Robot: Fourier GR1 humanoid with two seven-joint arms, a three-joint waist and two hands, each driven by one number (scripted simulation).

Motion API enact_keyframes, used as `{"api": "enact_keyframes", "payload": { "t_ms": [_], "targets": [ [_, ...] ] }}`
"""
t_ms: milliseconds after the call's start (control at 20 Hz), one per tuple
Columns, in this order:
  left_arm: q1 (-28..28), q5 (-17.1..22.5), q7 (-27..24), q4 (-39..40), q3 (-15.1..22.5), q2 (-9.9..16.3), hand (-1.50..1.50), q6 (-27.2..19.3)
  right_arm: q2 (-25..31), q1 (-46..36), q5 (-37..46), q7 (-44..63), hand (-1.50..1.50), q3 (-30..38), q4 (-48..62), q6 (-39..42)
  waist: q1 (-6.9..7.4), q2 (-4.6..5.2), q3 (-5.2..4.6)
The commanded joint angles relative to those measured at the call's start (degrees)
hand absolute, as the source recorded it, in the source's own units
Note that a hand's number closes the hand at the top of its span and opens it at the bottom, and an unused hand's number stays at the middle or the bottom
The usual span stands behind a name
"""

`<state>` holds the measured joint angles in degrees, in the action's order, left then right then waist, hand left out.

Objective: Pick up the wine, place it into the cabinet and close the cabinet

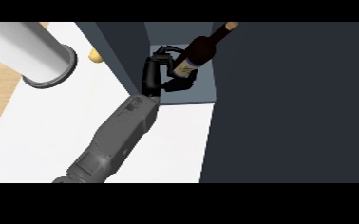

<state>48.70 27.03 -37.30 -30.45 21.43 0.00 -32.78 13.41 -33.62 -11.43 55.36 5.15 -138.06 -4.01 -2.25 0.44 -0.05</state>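
A dark wine bottle (202,48) with a pale label and a tan top leans toward the upper right inside the open cabinet (202,89). My left hand (155,72) is shut on the bottle's lower part, fingers over the far side and thumb on the near side. The hand hides the bottle's base, so I cannot tell whether it rests on the grey-blue shelf. The cabinet's dark door (280,104) stands open and fills the right side of the view. My right hand does not show.
A large grey cylinder (38,52) stands at the left on the white counter (49,133). A small tan object (95,56) lies beside the cabinet's dark side wall (119,52). A wooden strip (8,83) runs along the left edge.
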Motion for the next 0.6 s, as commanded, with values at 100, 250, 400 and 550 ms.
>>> {"api": "enact_keyframes", "payload": {
  "t_ms": [100, 250, 400, 550],
  "targets": [
    [5.27, 4.87, -3.06, 5.9, -5.07, 0.0, 1.5, 2.16, 0.83, -3.57, -4.33, 4.01, -1.5, 1.09, -2.27, -1.18, -0.59, 0.11, -0.06],
    [4.3, 6.35, -5.76, 10.0, -6.64, 0.0, 1.5, 5.44, -0.1, 0.0, -4.42, 0.99, -1.5, 1.72, -3.5, 0.19, -0.42, 0.21, -0.01],
    [7.19, 7.01, -3.99, 12.33, -6.09, 0.0, 1.5, 4.42, -0.93, 3.08, -6.62, -1.15, -1.5, 3.01, -3.54, 1.88, -0.93, 0.29, 0.04],
    [9.76, 6.53, -4.16, 15.39, -8.8, 0.0, 1.5, 7.07, -0.74, 1.46, -4.87, -0.34, -1.5, 2.02, -2.86, 0.99, -0.18, 0.18, 0.01]
  ]
}}
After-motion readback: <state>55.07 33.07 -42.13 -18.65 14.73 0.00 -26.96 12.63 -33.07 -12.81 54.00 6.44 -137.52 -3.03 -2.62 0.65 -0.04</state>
